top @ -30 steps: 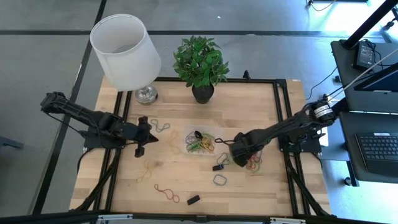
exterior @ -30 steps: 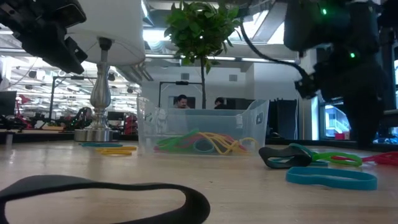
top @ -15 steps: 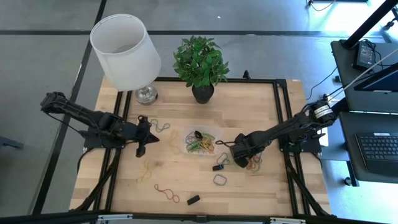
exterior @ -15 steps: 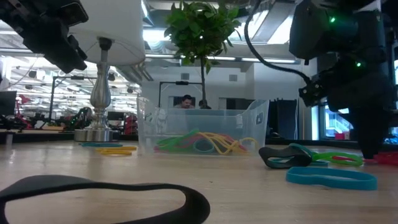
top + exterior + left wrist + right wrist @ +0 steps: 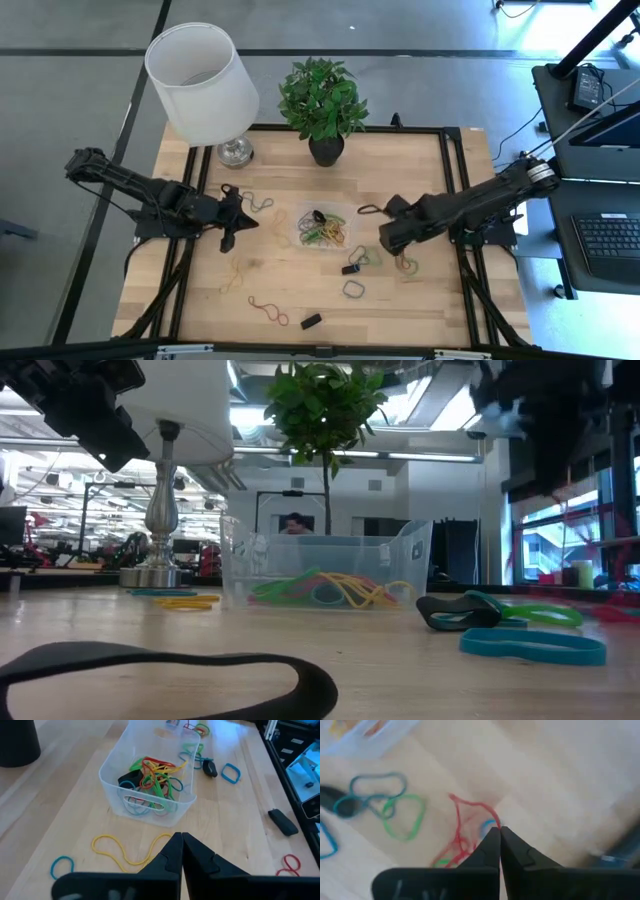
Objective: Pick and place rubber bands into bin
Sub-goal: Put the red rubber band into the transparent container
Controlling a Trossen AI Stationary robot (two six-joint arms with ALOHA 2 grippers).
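Right gripper (image 5: pixel 499 831) fingers pinched shut on a red rubber band (image 5: pixel 470 817), which hangs from the tips above the desk (image 5: pixel 400 310), right of the bin (image 5: pixel 322 228). Bin holds a tangle of mixed-colour bands. Loose rubber bands (image 5: pixel 352 289) lie scattered around it. Left gripper (image 5: pixel 181 838) fingers closed, empty, hovering left of the bin.

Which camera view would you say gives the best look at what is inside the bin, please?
The left wrist view: it looks down into the bin, showing red, yellow, green and blue rubber bands tangled inside. The high view shows the bin small, its contents a coloured clump. The low view sees them only through its wall. The right wrist view catches just a blurred corner.
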